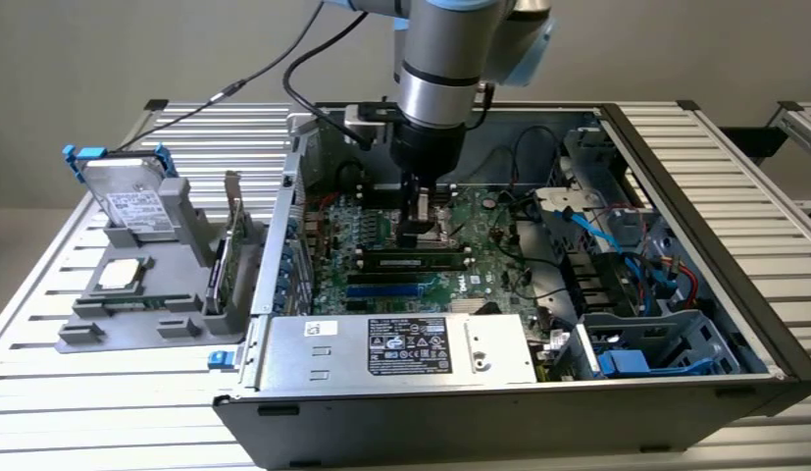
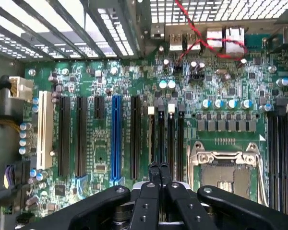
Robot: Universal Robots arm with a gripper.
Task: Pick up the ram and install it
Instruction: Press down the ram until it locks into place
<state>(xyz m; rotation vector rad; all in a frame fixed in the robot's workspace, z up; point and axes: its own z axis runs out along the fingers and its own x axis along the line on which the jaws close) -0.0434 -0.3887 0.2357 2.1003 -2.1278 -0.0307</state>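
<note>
The ram (image 1: 408, 261), a long, thin dark-green circuit-board stick with black chips, stands on its long edge on the green motherboard (image 1: 379, 235) inside the open black computer case (image 1: 719, 324), seated along a slot just beneath the arm's tip. On the exterior view's left, on the ribbed metal desk (image 1: 65, 392), a grey plastic fixture (image 1: 130, 294) carries a silver hard drive with blue clips (image 1: 124, 196) and a square silver processor chip (image 1: 122, 276); beside it an upright green card (image 1: 226, 245) stands near the case wall. In the middle, the black fingers (image 1: 416, 211) of the silver arm (image 1: 444, 78) are clenched together, right above the middle of the ram's length. In the wrist view the fingers (image 2: 153, 175) meet tip to tip over the black memory slots (image 2: 165, 139), with a blue expansion slot (image 2: 116, 139) to one side and the metal processor socket (image 2: 228, 167) to the other. Near the front sits a silver power supply box (image 1: 398, 348). On the right, blue and red cables (image 1: 628, 255) run past a drive cage (image 1: 647, 348).
</note>
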